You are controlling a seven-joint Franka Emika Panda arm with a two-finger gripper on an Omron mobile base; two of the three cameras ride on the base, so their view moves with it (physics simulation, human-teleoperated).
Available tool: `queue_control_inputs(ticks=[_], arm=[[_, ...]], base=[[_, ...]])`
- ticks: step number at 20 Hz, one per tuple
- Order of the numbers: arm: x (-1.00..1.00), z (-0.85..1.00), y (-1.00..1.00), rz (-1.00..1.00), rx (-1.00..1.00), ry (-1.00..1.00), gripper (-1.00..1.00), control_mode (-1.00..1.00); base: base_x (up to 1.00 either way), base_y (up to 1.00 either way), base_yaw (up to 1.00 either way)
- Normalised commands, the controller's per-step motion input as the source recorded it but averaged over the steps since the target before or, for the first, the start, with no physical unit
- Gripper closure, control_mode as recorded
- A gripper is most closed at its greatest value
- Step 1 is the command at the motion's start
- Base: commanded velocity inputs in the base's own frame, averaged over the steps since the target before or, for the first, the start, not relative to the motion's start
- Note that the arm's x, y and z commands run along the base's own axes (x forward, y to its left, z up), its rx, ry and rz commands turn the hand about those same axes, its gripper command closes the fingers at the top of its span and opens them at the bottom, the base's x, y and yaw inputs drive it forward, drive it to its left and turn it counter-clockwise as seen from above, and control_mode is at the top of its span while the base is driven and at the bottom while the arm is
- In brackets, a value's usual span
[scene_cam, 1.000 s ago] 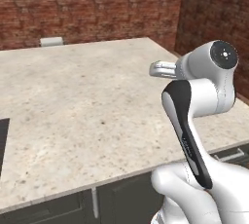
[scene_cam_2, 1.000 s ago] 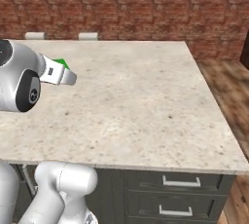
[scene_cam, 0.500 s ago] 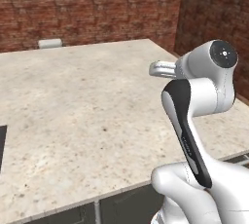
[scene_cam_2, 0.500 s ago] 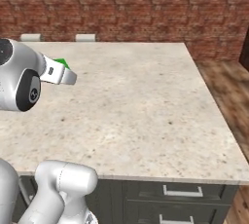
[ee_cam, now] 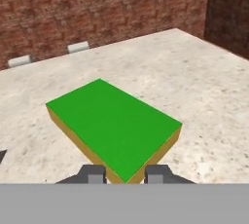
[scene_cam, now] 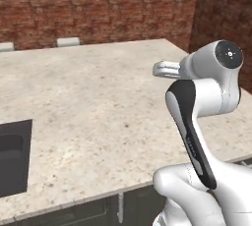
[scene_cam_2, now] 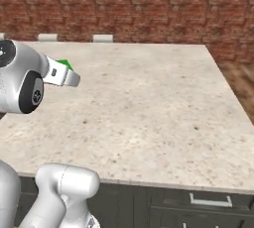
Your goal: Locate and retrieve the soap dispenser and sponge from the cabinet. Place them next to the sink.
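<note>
My gripper (ee_cam: 125,174) is shut on the sponge (ee_cam: 114,125), a flat block with a bright green top over a yellow layer, held level above the speckled counter (ee_cam: 204,86). In the right base view a green corner of the sponge (scene_cam_2: 64,64) peeks out behind the gripper (scene_cam_2: 72,78). From the left base camera the gripper (scene_cam: 158,68) points left over the counter's right half. A corner of the black sink (scene_cam: 12,163) is sunk into the counter at the far left. The soap dispenser and the cabinet are out of view.
A brick wall (scene_cam: 98,4) runs behind the counter, with white chair backs showing over the far edge. The counter's right edge (scene_cam_2: 233,98) drops to a wooden floor. Dark drawers with silver handles (scene_cam_2: 211,201) sit below the front edge.
The whole picture has shifted as the base drives, bringing the sink's corner further into the left base view. The hand keeps its pose and its hold on the sponge.
</note>
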Motion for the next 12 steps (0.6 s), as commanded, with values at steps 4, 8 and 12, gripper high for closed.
queue_control_inputs(ticks=[4, 8, 12], arm=[[0.00, 0.00, 0.00, 0.00, 0.00, 0.00, 1.00, 1.00], [0.00, 0.00, 0.00, 0.00, 0.00, 0.00, 1.00, 1.00], [0.00, 0.00, 0.00, 0.00, 0.00, 0.00, 1.00, 1.00]], base=[[-0.19, 0.58, 0.27], [-0.13, 0.62, 0.25], [0.00, 0.43, 0.10]])
